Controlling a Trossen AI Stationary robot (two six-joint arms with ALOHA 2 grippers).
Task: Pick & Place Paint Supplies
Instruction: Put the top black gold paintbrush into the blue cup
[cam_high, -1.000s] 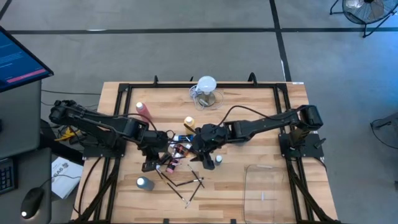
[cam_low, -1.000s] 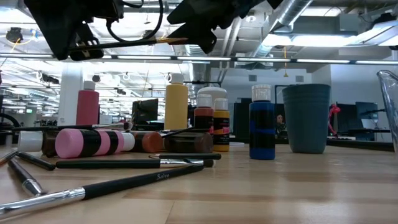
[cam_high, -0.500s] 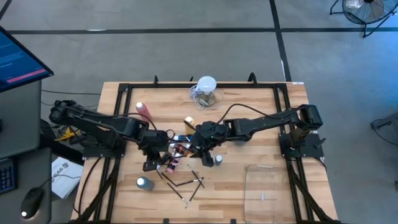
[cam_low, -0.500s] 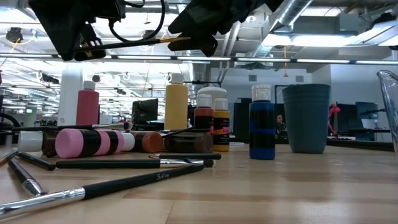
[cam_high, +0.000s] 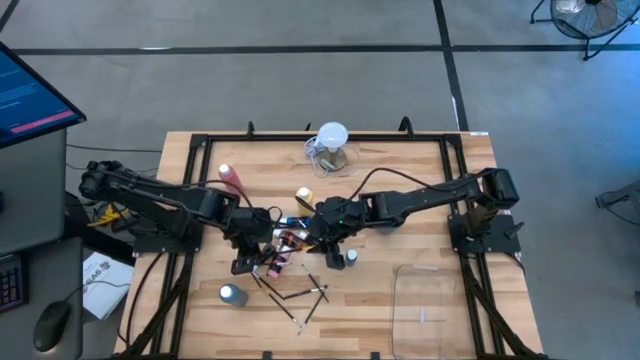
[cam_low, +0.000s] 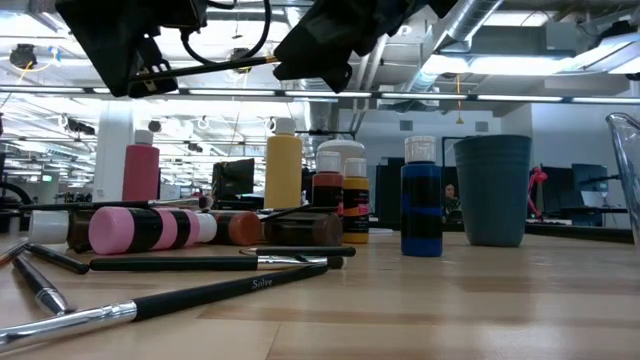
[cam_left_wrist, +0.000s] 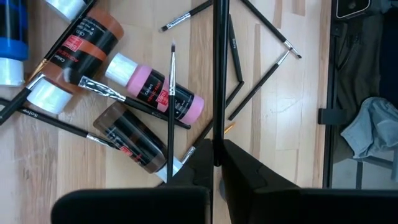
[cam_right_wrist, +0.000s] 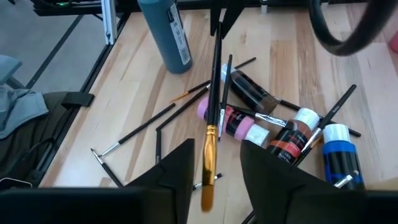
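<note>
A thin dark paintbrush (cam_right_wrist: 213, 93) with a golden ferrule and brown bristles hangs in the air over the heap of supplies. My left gripper (cam_left_wrist: 217, 149) is shut on it. My right gripper (cam_right_wrist: 217, 158) is open, its fingers standing on either side of the golden end (cam_right_wrist: 207, 186) with a gap each side. Below, a pink bottle (cam_left_wrist: 155, 93) and brown bottles (cam_left_wrist: 134, 140) lie on their sides among several brushes (cam_high: 300, 292). A blue bottle (cam_low: 421, 210) and a yellow squeeze bottle (cam_low: 283, 180) stand upright. My left gripper pinches the brush's shaft (cam_left_wrist: 217, 134) between its two fingertips, at the end away from the golden tip. The fingers slant down from the table's left side. The brush runs straight on ahead of the fingertips, about level and clear of the table.
A pink-red squeeze bottle (cam_high: 230, 178) stands at the far left. A teal bottle (cam_high: 232, 294) is at the near left, a clear jug with a white top (cam_high: 332, 145) at the far middle, and a clear bin (cam_high: 430, 298) at the near right.
In the low view the brush's golden end showed free beside my right gripper; now that gripper's dark fingers cover it. Both arms have stayed in place, and the brush is still held in the air between them.
</note>
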